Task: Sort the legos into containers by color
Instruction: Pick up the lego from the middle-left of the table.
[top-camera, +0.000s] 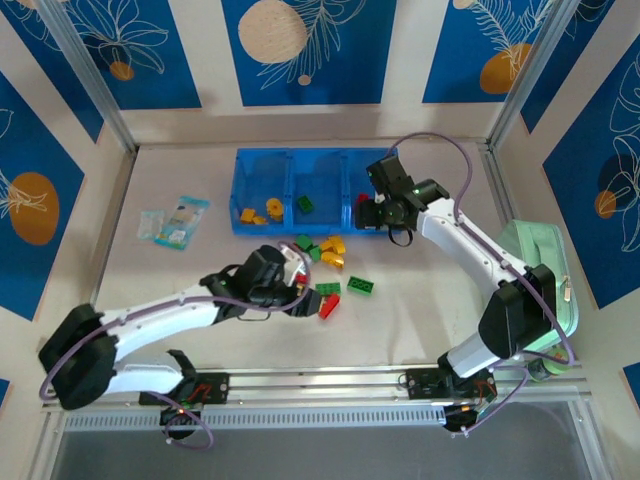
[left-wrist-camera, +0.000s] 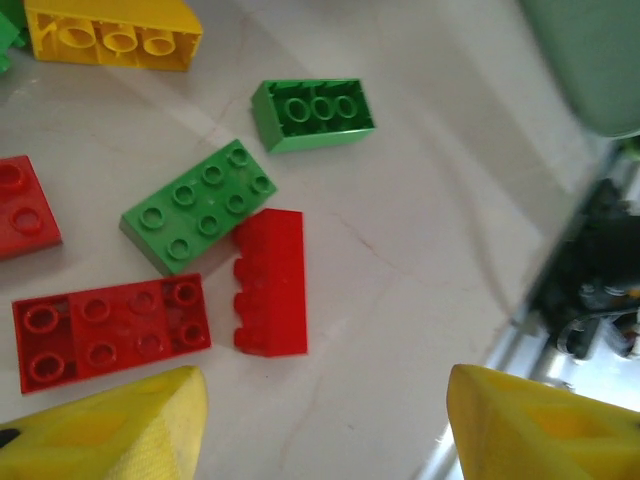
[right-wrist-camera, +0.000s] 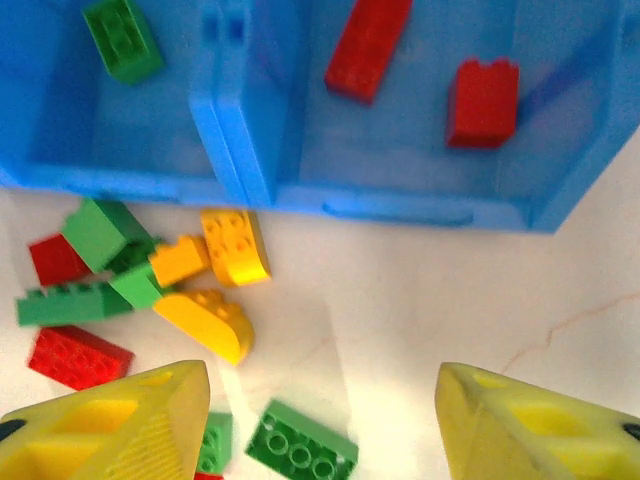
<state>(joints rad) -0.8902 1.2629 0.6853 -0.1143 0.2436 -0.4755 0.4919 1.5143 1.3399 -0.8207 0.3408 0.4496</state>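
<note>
Yellow-tipped left gripper (left-wrist-camera: 325, 420) hangs low over the table (left-wrist-camera: 420, 230), jaws apart, nothing between them. Just ahead of it: red brick on its side (left-wrist-camera: 270, 283), just beside a flat red plate (left-wrist-camera: 110, 330) and an eight-stud green brick (left-wrist-camera: 198, 205). Upturned green brick (left-wrist-camera: 313, 113) lies hollow side up a bit further on, apart from those, with a yellow brick (left-wrist-camera: 115, 35) beyond. Mint-green case (top-camera: 540, 265) sits at the right table edge. Mid-table, a loose pile of red, green and yellow legos (top-camera: 322, 250) lies between the left gripper and the blue tray (top-camera: 262, 165). Right gripper (right-wrist-camera: 320, 420) is over the tray's front wall by the right compartment, jaws open and empty. Tray contents: yellow-orange bricks (top-camera: 258, 212) in the left compartment, a lone green brick (top-camera: 304, 204) in the middle, two red bricks (right-wrist-camera: 365, 45) in the right. Pale blue packet (top-camera: 175, 222) lies left of the tray, well apart.
</note>
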